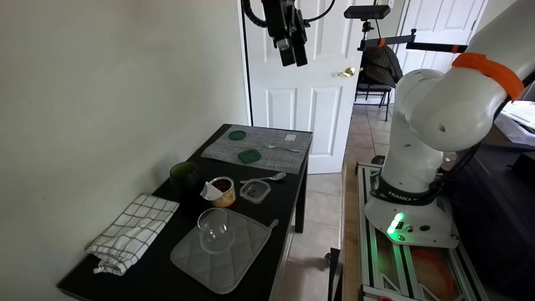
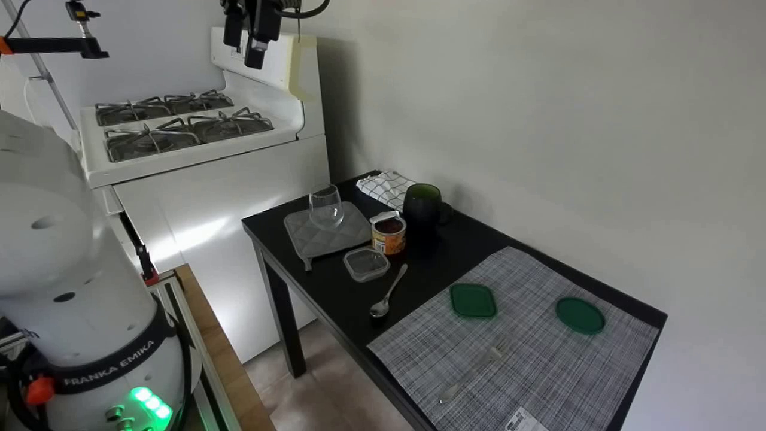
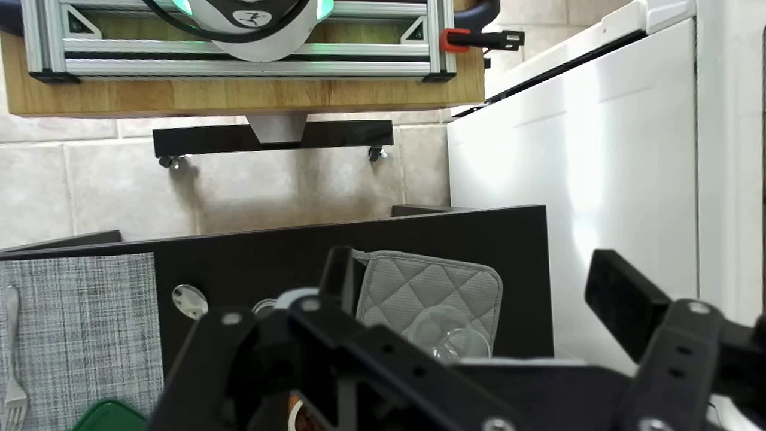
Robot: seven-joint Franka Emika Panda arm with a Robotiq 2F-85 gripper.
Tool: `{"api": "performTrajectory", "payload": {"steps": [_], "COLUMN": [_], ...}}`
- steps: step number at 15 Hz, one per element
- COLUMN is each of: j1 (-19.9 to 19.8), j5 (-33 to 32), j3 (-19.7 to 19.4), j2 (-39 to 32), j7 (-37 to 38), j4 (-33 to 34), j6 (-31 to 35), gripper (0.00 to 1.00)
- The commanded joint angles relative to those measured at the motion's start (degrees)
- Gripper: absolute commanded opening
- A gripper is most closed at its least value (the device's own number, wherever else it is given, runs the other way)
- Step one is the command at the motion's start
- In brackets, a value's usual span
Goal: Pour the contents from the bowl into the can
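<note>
The can (image 1: 225, 198) stands upright on the black table with its pale lid peeled back and dark red-brown contents inside; it also shows in an exterior view (image 2: 389, 240), and a bit of its rim shows in the wrist view (image 3: 302, 418). A rounded clear glass bowl (image 1: 217, 238) rests on the grey potholder, also in an exterior view (image 2: 326, 211) and the wrist view (image 3: 440, 326); it looks empty. A small clear squarish container (image 1: 255, 191), also in an exterior view (image 2: 366, 264), holds a few reddish bits. My gripper (image 1: 295, 60) (image 2: 244, 49) (image 3: 483, 290) is open, empty and high above the table.
A dark green mug (image 1: 186, 179) stands close beside the can. A checked cloth (image 1: 133, 234) lies by the wall. A spoon (image 2: 389, 293), a grey placemat (image 2: 538, 359), green lids (image 2: 473, 300) (image 2: 580, 315) and a fork (image 2: 473, 371) lie on the table. A stove (image 2: 209, 155) stands beyond.
</note>
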State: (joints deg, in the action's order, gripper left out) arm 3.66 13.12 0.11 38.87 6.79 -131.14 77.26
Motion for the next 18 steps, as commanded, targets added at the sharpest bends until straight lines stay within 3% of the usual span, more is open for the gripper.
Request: {"api": "performTrajectory", "payload": {"steps": [1,6,11,12,18], "j1": [-3.41,-6.45,-7.39,-7.47,-7.43], "j5": [1.57,1.77,1.90,0.61,0.58], "j3": [-0.71,-4.61,-4.12,-4.22,-4.19], "j2": [-1.51,-4.74,-12.16,-9.30,-10.28], "j7": [-0.05,-4.09,-3.13,-3.72,-3.80], "j4": [-0.51,-3.39,-8.56,-6.72,-6.44], "j6": [2.43,9.43,13.79,11.76,12.23], "gripper": [1.00,1.00,1.00,1.00,1.00]}}
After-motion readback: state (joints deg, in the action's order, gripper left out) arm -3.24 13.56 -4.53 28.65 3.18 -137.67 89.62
